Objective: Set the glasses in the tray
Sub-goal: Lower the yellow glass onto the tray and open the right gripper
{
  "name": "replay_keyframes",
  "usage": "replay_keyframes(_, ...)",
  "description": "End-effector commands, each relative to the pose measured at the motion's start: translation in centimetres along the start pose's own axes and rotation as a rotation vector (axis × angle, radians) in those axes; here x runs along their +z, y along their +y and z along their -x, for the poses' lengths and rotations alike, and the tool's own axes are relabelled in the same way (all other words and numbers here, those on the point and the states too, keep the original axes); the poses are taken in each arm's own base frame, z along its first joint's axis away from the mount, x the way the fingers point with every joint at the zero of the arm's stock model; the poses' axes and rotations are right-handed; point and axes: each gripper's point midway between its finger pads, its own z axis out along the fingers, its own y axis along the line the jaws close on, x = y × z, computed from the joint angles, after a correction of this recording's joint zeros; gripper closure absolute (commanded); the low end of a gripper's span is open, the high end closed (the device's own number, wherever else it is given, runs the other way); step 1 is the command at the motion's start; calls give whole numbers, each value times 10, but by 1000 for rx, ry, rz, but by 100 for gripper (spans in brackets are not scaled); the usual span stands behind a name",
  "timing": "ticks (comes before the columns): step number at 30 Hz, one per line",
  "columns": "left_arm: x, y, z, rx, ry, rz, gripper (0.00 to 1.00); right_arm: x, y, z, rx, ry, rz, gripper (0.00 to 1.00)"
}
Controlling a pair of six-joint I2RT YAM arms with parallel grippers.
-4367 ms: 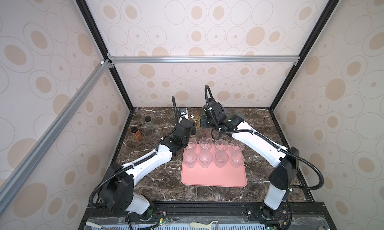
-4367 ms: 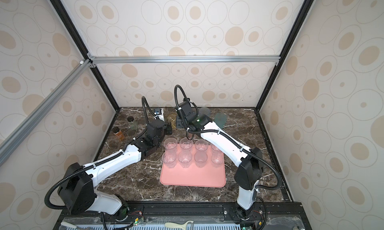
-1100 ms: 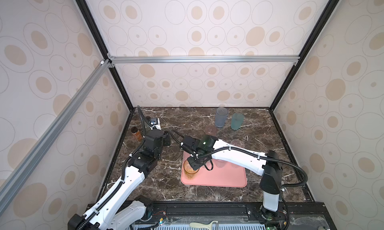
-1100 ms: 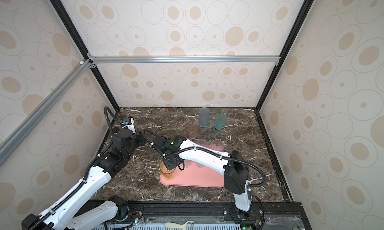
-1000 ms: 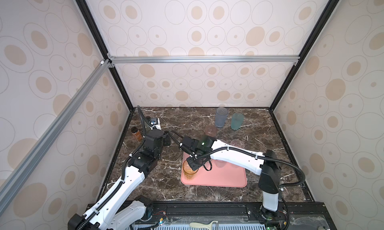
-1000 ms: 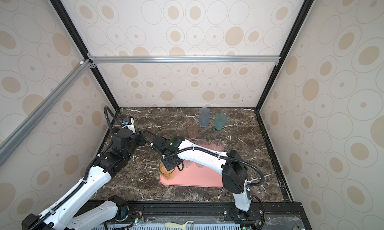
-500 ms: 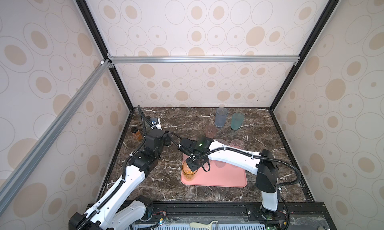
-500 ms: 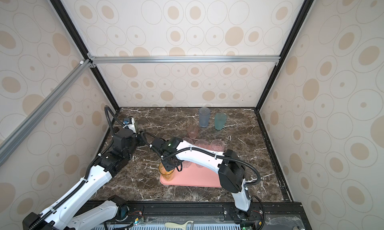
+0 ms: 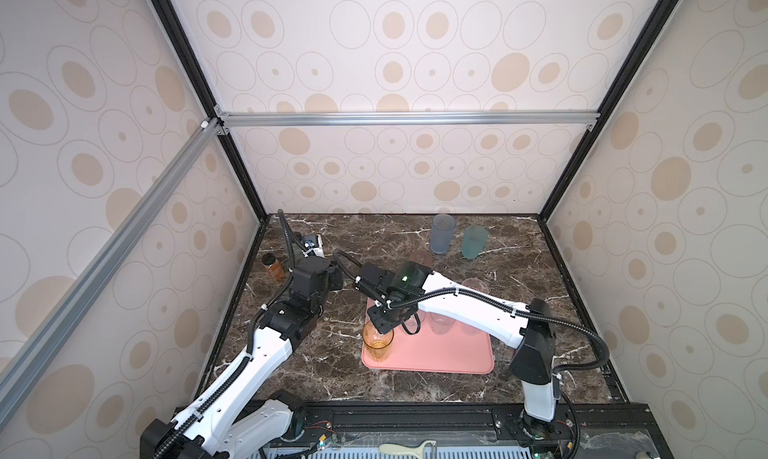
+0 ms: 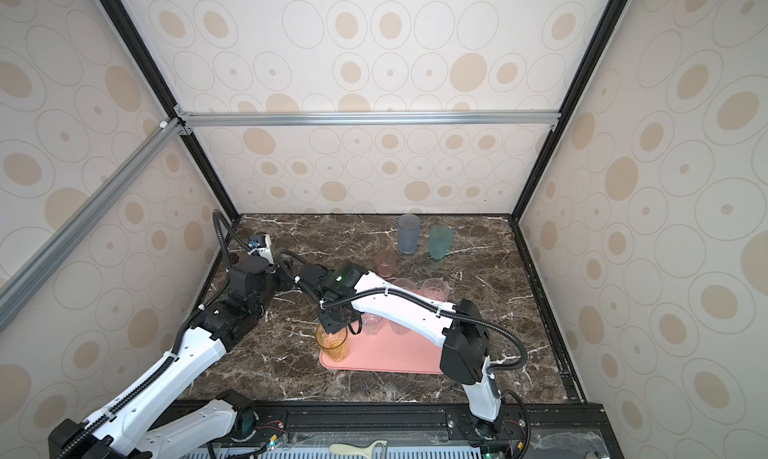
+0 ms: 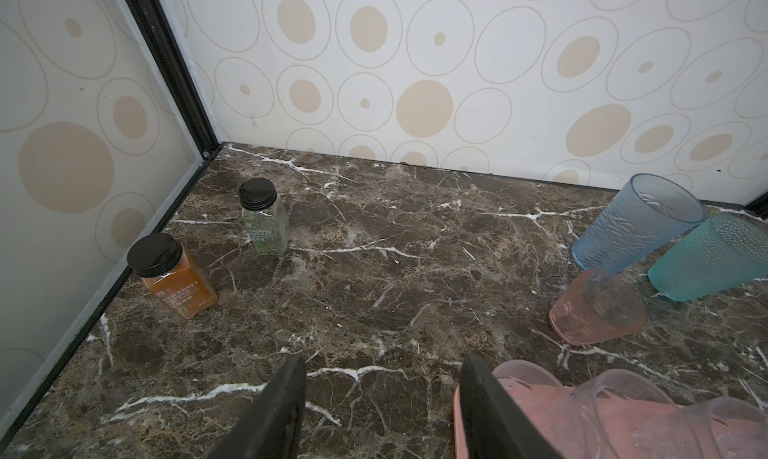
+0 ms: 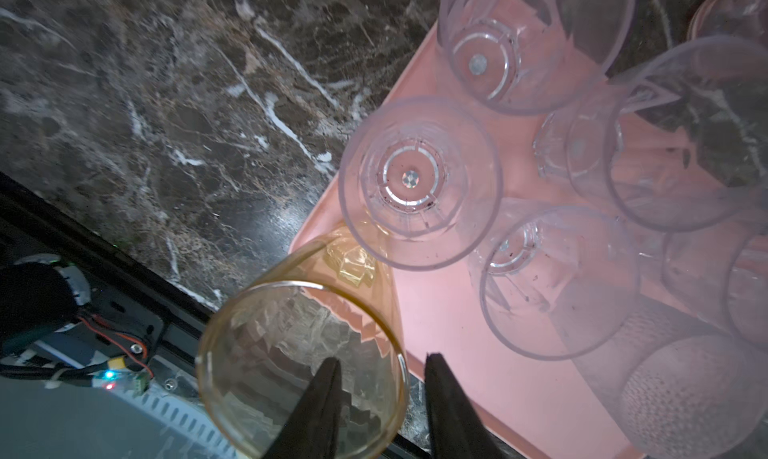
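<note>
An amber glass [image 9: 377, 344] [image 10: 332, 345] [image 12: 299, 365] stands at the front-left corner of the salmon-pink tray [image 9: 440, 359] [image 10: 386, 359] [image 12: 449, 311]. My right gripper [image 9: 384, 326] [image 12: 382, 358] is open over its rim, one finger above the opening and one just outside it, neither pressing the wall. Several clear glasses [image 12: 419, 182] [image 9: 440, 324] stand further back in the tray. On the table behind it are a pink glass [image 10: 384, 262] [image 11: 598, 311], a blue glass [image 9: 443, 234] [image 11: 636, 224] and a teal glass [image 9: 473, 243] [image 11: 706, 257]. My left gripper [image 9: 336, 276] [image 11: 383, 356] hangs open and empty left of the tray.
Two black-capped spice bottles, one orange [image 11: 172, 278] [image 9: 274, 266] and one green [image 11: 265, 216], stand by the left wall. Bare marble lies between them and the tray. The table's front rail [image 12: 124, 311] runs just beyond the amber glass.
My right gripper's jaws have parted and let go of the amber glass, which now rests at the tray's front-left corner. The left arm has moved away to the left and its gripper has opened.
</note>
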Motion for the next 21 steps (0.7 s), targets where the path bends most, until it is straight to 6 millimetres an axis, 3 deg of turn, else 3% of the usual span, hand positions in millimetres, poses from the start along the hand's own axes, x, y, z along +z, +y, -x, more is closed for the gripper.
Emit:
replay_keyframes(1, -3, -6, 33, -17, -69, -13, 41, -50, -27, 14, 40, -66, 22, 63)
replay_keyframes(6, 3, -26, 63, 24, -152, -70, 41, -77, -86, 53, 166, -209, 16, 62)
replay_keyframes(12, 13, -74, 84, 154, -298, -179, 38, -76, -168, 98, 390, -362, -2, 62)
replay_keyframes(15, 23, -110, 85, 266, -347, -231, 36, -70, -213, 115, 465, -445, -80, 57)
replay_keyframes(21, 44, -179, 63, 461, -407, -340, 31, -61, -299, 134, 670, -519, -167, 48)
